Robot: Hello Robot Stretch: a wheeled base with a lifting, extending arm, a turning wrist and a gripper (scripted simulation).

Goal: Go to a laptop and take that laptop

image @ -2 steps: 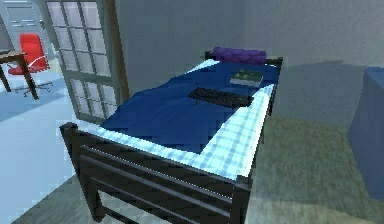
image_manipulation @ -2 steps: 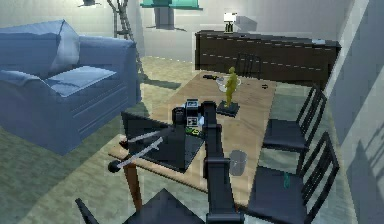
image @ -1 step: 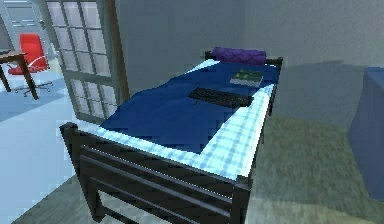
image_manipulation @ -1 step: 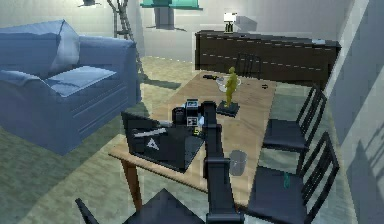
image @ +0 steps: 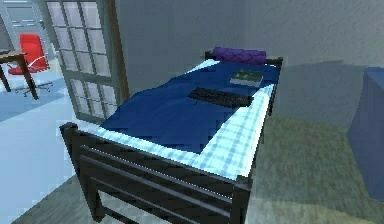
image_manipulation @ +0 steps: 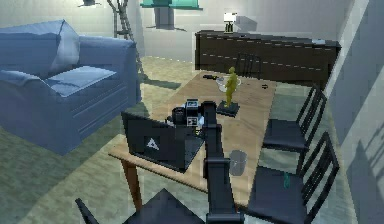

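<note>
Arm side view. My arm rises as a dark bar from the bottom edge and ends over the wooden surface. My fingers sit at its far end, above the middle of that surface. Small things lie on the wood right behind them, so I cannot tell whether they hold anything, nor how they are set.

The laptop stands on the near left part of the surface, lid up, its dark back with a pale mark facing the camera. It is just beside my arm, on the arm's left, and nearer the camera than my fingers. Touching or apart: cannot tell.

Farther along the surface stands a gold statue on a dark base. A greyish cup stands near the arm's right. Dark chairs line the right side. A blue sofa fills the left. A dark sideboard runs along the far wall.

Forward view. A dark-framed bed with a blue blanket and a purple pillow at the head. On the blanket lies a flat dark thing, with a greenish book just beyond it. To the left are a paned door and a red chair.
</note>
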